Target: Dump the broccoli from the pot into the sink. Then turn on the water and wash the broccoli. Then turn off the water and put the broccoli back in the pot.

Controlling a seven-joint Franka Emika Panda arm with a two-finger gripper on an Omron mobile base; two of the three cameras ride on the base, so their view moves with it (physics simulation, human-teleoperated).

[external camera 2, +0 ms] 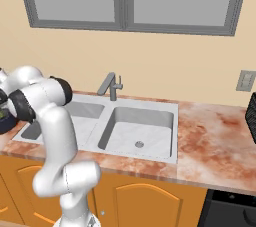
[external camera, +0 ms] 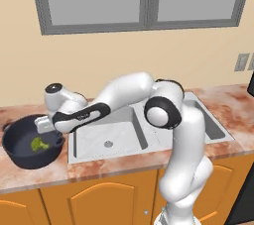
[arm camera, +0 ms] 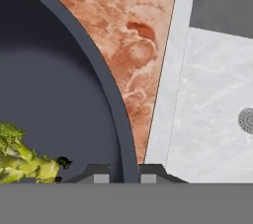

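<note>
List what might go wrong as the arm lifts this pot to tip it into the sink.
1. The end effector is shut on one thin spot of the pot rim, so the pot may swing or slip when lifted.
2. The broccoli lies loose inside; an early tilt could drop it on the counter short of the sink.

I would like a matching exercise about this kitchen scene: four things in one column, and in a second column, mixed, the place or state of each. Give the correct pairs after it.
Column 1
1. broccoli
2. pot
3. tool
4. faucet

Column 2
A. shut on the rim, one finger on each side of the wall
B. behind the sink, with no water running
C. lying inside the pot
D. standing on the counter, left of the sink

Pairs: 1-C, 2-D, 3-A, 4-B
</note>
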